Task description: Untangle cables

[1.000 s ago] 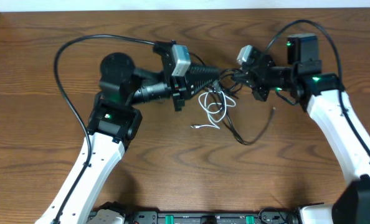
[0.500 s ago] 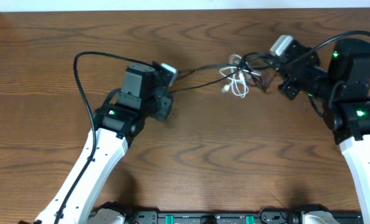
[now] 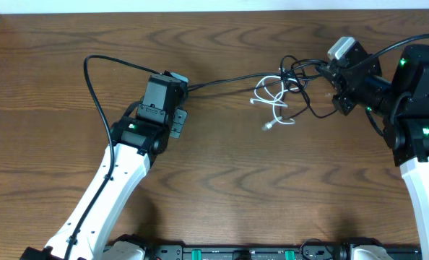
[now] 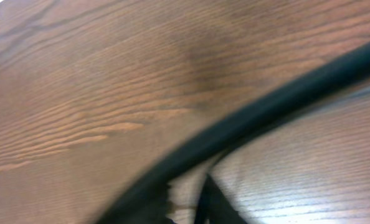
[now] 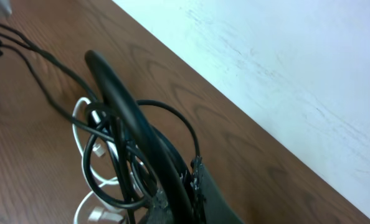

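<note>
Brown wood grain fills the overhead view, where a knot of cables hangs above the desk in its upper right part. My left claw [image 3: 180, 81] sits left of centre, partly open at the end of one of the black cords [image 3: 229, 79], which runs in a nearly straight line from the claw's tip to the knot. My right claw [image 3: 330, 74] is at the knot's right side, closed on the bundle where several black loops meet. The white cord [image 3: 276, 101] coils through the left half of the knot, and one small plug end hangs down over bare wood just below it. The two claws are well apart, with the knot much nearer the right one.

From the left wrist, the picture is badly blurred. A blurred black strand [image 4: 253, 118] crosses from lower left to upper right, close to the lens, over the desk [image 4: 79, 93]. I cannot tell which cable it is, and my own fingers do not show clearly here.

From the right wrist, the black cords [image 5: 119, 93] rise in a bunch out of my right claw [image 5: 175, 202] at the bottom edge, pinched there with no gap that I can see. The white cord [image 5: 79, 124] loops among them on the left side, hanging above the desk [image 5: 35, 143]. Two thin black lines lead away to the upper left corner. A pale wall [image 5: 284, 74] borders the desk's far edge.
</note>
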You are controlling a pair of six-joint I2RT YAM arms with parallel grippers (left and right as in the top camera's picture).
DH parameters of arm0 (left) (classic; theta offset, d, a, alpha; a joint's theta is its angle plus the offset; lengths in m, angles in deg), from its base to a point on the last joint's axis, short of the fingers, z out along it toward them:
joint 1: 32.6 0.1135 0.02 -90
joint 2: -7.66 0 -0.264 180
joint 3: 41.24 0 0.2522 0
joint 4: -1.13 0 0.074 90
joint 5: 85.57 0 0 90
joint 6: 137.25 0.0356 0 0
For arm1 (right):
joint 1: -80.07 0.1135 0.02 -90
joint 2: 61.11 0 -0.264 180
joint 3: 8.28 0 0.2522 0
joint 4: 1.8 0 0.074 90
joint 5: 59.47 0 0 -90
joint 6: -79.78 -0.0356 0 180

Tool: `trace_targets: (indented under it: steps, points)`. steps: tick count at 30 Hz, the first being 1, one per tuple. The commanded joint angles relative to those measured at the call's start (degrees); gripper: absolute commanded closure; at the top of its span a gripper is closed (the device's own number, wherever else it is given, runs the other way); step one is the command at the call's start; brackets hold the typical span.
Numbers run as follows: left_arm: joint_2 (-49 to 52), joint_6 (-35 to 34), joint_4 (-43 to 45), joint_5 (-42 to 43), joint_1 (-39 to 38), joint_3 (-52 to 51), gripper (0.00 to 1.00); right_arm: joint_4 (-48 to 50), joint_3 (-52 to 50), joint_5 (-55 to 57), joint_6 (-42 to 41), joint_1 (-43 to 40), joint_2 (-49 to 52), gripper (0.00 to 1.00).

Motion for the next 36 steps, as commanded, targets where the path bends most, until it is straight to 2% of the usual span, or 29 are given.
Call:
trace_targets:
  steps: [1,9,15,18,29,36]
  points:
    - [0.7,-1.6,1.3,8.0,1.2,0.1,0.02,0.3,0.8,1.9,-1.2,-1.6,-1.1,0.99]
    - [0.3,-1.6,11.7,25.6,1.2,0.1,0.02,-1.6,0.8,1.9,-1.2,-1.5,0.4,0.99]
    - [-2.2,-1.5,20.6,46.3,1.2,0.1,0.02,-2.2,0.8,1.9,-1.2,-1.5,1.6,0.99]
    - [-3.6,-1.5,22.9,53.3,1.2,0.1,0.02,-2.2,0.8,2.4,-1.1,-1.6,2.1,0.99]
    - [-6.3,-1.5,31.8,55.4,1.2,0.1,0.02,-2.9,0.8,-0.4,-1.1,-1.5,3.5,0.99]
    - [-5.5,-1.5,32.5,55.4,1.2,0.1,0.02,-3.8,0.8,-18.7,3.0,-1.5,3.5,0.99]
